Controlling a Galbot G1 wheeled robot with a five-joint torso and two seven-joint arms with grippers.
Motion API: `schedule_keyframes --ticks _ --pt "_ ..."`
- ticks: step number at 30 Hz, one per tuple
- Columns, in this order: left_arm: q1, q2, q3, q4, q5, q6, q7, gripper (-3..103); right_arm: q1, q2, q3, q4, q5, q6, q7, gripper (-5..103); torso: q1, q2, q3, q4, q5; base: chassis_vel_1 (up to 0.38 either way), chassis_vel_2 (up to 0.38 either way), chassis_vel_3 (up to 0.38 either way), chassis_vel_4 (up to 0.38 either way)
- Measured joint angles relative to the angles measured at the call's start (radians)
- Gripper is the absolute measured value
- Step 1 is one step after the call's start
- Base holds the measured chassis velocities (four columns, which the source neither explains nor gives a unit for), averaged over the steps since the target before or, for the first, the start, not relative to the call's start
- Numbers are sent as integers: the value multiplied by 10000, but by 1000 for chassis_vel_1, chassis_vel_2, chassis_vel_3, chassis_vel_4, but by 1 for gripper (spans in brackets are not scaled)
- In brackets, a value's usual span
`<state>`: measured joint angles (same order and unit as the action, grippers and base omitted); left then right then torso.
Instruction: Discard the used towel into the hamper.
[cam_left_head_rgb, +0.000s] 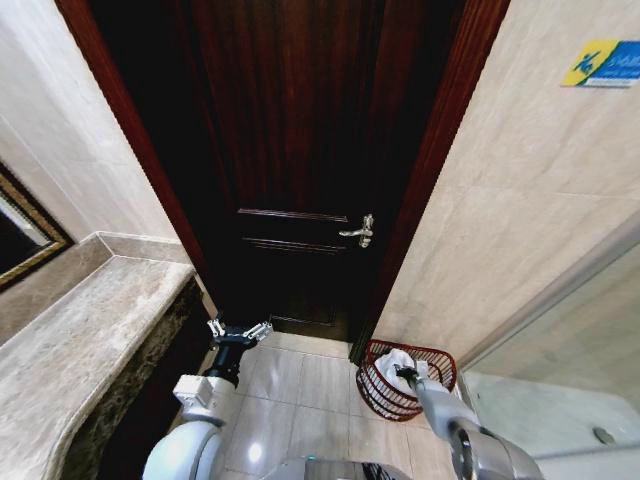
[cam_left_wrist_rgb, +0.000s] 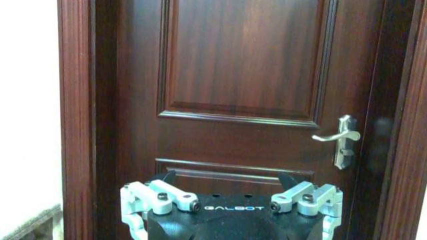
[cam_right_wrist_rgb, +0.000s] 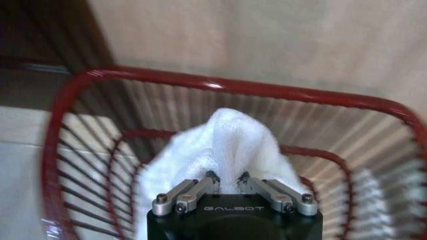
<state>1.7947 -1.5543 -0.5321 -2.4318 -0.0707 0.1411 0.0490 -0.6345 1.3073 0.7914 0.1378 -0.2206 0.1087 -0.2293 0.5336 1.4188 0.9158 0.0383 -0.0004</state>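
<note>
One towel, one hamper, two tools.

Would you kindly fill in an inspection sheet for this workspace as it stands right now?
Surface: pale floor tiles; stone counter on the robot's left.
Job's things: red wire hamper on the floor by the right wall; white towel bunched inside it, peak above the rim.
Clutter: nothing seen.
Grippers: right gripper over the hamper, fingers shut on the towel; left gripper open, held in the air facing the door, holding nothing.
Cables: nothing seen.
Surroundings: dark wooden door, shut, with a metal lever handle; beige tiled walls; framed mirror above the counter; glass panel at right.
</note>
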Motion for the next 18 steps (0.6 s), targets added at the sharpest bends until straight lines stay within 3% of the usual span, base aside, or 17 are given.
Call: schedule_keyframes --ticks 8,9,11,12,13,14,15,16,17,18 --pt "0 0 0 0 0 0 0 100 -320 141 -20 491 270 26 274 8 0 0 0 1 4 0 0 0 0" --pt "0 0 0 0 0 0 0 100 -378 192 -21 636 436 13 243 17 0 0 0 1 5 0 0 0 0" --pt "0 -1 0 0 0 0 0 100 -424 235 -16 778 611 -8 230 17 0 0 0 1 5 0 0 0 0" --pt "0 -1 0 0 0 0 0 100 -511 305 -22 1065 930 -42 204 27 0 0 0 2 4 0 0 0 0" --pt "0 1 0 0 0 0 0 100 -834 413 -139 1950 1511 -215 116 27 0 0 0 4 5 0 0 0 0" --pt "0 0 0 0 0 0 0 100 -992 437 -196 2298 1675 -321 75 38 0 0 0 5 3 0 0 0 0" --pt "0 0 0 0 0 0 0 100 -992 437 -196 2298 1675 -321 75 38 0 0 0 5 3 0 0 0 0" --pt "0 -1 0 0 0 0 1 100 -1377 458 -354 2989 1977 -501 0 38 0 0 -1 6 0 0 0 0 0" --pt "0 2 0 0 0 0 0 100 -2129 463 -565 4112 2254 -671 -49 49 0 0 0 3 4 0 0 0 0" --pt "0 -1 0 0 0 0 0 100 -2501 468 -614 4654 2380 -748 -31 49 0 0 0 2 7 0 0 0 0"
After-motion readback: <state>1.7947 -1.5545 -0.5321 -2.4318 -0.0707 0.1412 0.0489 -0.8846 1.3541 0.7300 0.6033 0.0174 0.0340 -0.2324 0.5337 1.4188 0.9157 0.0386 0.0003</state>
